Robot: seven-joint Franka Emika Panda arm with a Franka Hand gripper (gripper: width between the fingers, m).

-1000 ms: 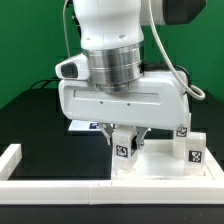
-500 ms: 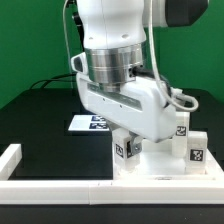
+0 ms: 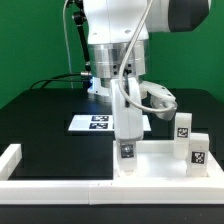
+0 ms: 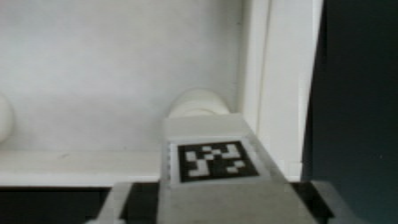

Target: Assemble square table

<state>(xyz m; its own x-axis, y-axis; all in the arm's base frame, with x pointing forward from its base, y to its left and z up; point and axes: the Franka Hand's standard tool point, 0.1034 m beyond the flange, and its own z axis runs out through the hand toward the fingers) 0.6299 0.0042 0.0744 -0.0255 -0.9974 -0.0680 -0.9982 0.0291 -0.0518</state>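
Table slab (image 3: 160, 160): white square tabletop lying flat at lower right of the exterior view, against the long white border rail (image 3: 60, 186).
Leg in my grip (image 3: 126, 148): white tagged block, upright, low centre of the exterior view, its foot at the slab's near corner; whether it is seated I cannot tell. In the wrist view its tag (image 4: 215, 160) faces the camera.
My pincer (image 3: 127, 135): clamped on this leg, fingers on either side.
Other legs (image 3: 196, 150): two tagged blocks upright at the slab's right edge.
Marker board (image 3: 100, 123): flat on the black table (image 3: 40, 120), centre frame, behind my pincer.
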